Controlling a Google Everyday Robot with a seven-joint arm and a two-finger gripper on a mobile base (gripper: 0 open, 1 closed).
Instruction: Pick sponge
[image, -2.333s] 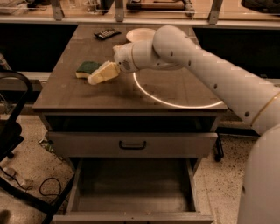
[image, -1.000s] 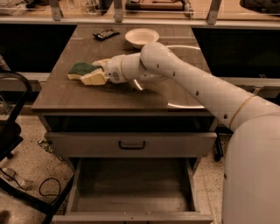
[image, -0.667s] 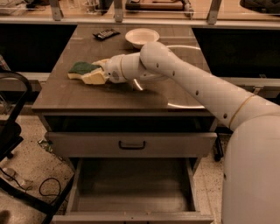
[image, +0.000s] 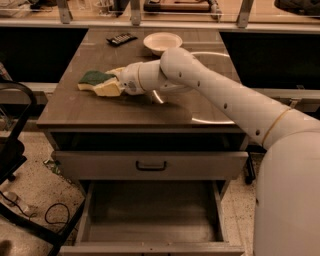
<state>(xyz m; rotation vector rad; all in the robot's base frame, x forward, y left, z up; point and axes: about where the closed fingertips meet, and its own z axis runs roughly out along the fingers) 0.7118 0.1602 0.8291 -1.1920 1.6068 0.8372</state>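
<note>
One gripper (image: 104, 82): sat low over the wooden table (image: 125, 112) at the end of the white arm (image: 215, 95), with its tip against the sponge.
Sponge (image: 91, 77): lay flat on the table directly at the gripper's tip, dark green face up with the pale foam edge showing beneath. One end met the gripper and the other stuck out beyond the tip.
Gripper state: could not be told. The view did not show how far it was open, or whether it had hold of the sponge.
Change: earlier, the gripper was raised off the table and stopped short of the sponge. It then dropped and reached the sponge. After that neither gripper nor sponge shifted noticeably.
Meaning for the task: the approach was judged complete, and the gripper had probably just closed on the sponge. The sponge rested on the table, so the pick was not yet done.
Bowl (image: 162, 42): stood well beyond the gripper, toward the table's far edge.
Dark handset (image: 121, 38): lay beyond the gripper, near the bowl.
Drawers: sat below the gripper, the upper drawer (image: 150, 165) shut and the lower drawer (image: 150, 215) pulled open.
Next move: a straight lift was judged necessary.
</note>
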